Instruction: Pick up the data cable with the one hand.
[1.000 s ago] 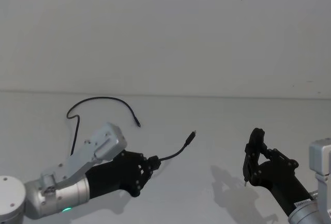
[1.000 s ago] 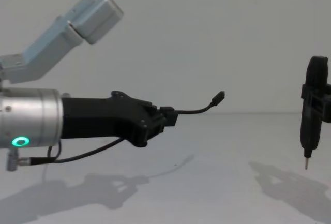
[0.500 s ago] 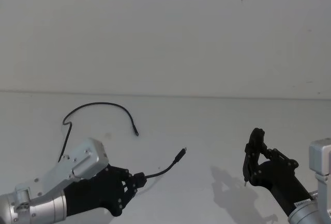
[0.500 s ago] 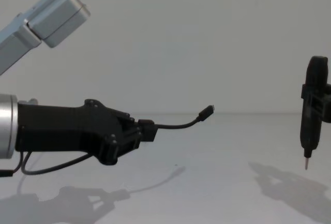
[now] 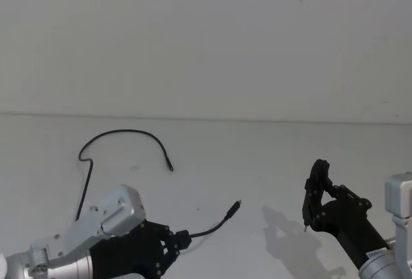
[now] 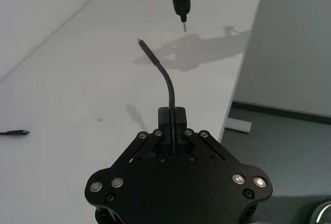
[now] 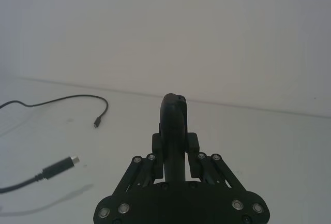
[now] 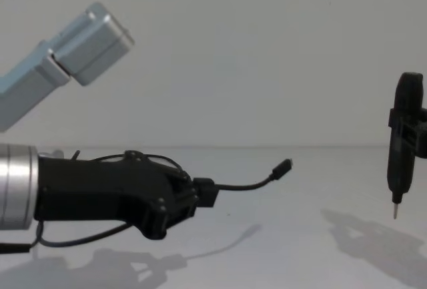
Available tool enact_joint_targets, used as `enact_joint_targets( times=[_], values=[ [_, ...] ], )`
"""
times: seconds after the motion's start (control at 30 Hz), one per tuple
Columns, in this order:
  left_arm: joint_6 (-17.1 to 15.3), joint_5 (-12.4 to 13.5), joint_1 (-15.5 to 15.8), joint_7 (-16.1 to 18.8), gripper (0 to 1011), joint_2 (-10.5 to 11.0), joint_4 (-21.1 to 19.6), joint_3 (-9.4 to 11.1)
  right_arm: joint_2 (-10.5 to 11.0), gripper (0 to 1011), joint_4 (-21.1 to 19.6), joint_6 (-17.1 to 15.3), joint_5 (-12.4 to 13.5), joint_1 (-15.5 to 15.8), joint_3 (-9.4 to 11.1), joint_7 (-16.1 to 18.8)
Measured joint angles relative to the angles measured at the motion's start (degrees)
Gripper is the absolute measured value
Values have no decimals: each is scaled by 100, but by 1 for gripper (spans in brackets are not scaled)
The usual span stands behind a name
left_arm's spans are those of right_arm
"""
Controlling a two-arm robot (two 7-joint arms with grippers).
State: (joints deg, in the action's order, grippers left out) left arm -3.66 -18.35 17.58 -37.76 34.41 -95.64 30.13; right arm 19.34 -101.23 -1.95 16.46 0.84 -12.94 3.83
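- Left end effector [image 5: 182, 238]: low over the near left part of the table [image 5: 277, 156], fingers closed to a narrow pinch on the data cable [image 5: 123, 131]. In the left wrist view the cord runs straight between the two pads [image 6: 178, 114].
- Data cable, held end: gripped a short way behind one plug. The free stub arcs forward and upward, clear of the table surface, with the plug's metal tip pointing toward the right side.
- Data cable, trailing end: it passes back beneath the left arm and runs toward the far left of the table. There it forms an open loop, and its second plug rests well apart from the grasp.
- Right end effector [image 5: 315, 195]: parked toward the near right corner, clamped on a screwdriver [image 8: 398, 169] with its tip pointing down above the table.
- Hazard, slip: the cord is thin and smooth, so the weight or drag of the long trailing part could probably pull it through the pinch during a lift.
- Hazard, snag: the trailing length may catch under the left arm, and a rightward swing could bring the raised plug against the screwdriver tip.
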Motion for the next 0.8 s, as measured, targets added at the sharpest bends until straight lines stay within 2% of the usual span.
enact_joint_targets(
  times=[0.33, 0.8],
  values=[
    [9, 16, 118, 8, 54, -222, 272, 221, 0, 269, 0, 0, 0, 0, 0, 0],
    [41, 38, 189, 65, 54, -365, 446, 342, -27, 269, -50, 2, 25, -1, 27, 34]
  ],
)
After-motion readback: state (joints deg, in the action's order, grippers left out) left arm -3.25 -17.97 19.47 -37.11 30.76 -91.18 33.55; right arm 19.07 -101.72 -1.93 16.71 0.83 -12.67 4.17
